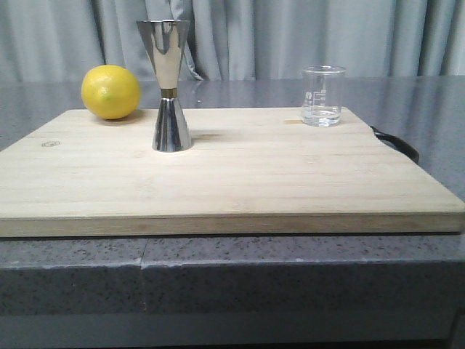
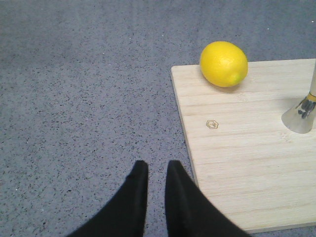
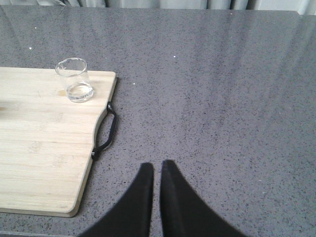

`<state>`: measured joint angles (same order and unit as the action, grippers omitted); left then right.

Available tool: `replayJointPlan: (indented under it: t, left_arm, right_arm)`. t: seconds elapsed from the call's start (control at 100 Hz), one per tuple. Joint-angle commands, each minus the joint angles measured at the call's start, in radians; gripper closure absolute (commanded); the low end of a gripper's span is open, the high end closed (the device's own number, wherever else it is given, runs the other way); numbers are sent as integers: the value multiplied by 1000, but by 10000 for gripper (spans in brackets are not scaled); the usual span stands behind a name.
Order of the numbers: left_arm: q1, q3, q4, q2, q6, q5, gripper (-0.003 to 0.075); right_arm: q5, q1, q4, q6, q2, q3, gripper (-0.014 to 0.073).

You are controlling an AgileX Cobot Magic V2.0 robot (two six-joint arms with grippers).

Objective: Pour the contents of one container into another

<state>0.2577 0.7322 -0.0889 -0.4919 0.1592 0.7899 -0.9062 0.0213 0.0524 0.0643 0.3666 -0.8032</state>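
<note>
The clear glass beaker (image 1: 322, 96) stands upright at the back right corner of the wooden board (image 1: 276, 182), with a little clear liquid in its bottom; the right wrist view also holds the beaker (image 3: 74, 80). The steel jigger (image 1: 169, 86) stands upright left of the board's middle, and only its base (image 2: 300, 116) shows in the left wrist view. My left gripper (image 2: 157, 165) hangs shut and empty over the counter, left of the board. My right gripper (image 3: 157, 165) is shut and empty over the counter, right of the board. Neither gripper shows in the front view.
A yellow lemon (image 1: 110, 91) rests on the board's back left corner, behind and left of the jigger. A black handle (image 1: 398, 142) juts from the board's right edge. The board lies on a grey speckled counter (image 3: 222, 98), with a curtain behind.
</note>
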Motion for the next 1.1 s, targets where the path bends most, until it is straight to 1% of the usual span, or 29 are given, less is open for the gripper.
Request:
replayJointPlan:
  t: [0.0, 0.52, 0.65, 0.76, 0.97, 1.09]
  left_arm:
    - [7, 27, -5, -4, 10, -80, 739]
    - [7, 27, -5, -4, 10, -78, 739]
    - [3, -2, -5, 14, 10, -93, 739]
    - [-22, -90, -39, 87, 10, -183, 739]
    - [-97, -404, -32, 304, 10, -476, 739]
    - [-130, -560, -6, 412, 10, -576, 739]
  right_arm:
    - [80, -7, -8, 0, 10, -18, 655]
    - [88, -7, -6, 0, 10, -18, 655]
    - [88, -7, -6, 0, 10, -18, 655]
    - [88, -7, -6, 0, 10, -18, 655]
    - [88, -7, -6, 0, 10, -18, 655]
    - [88, -7, -6, 0, 10, -18, 655]
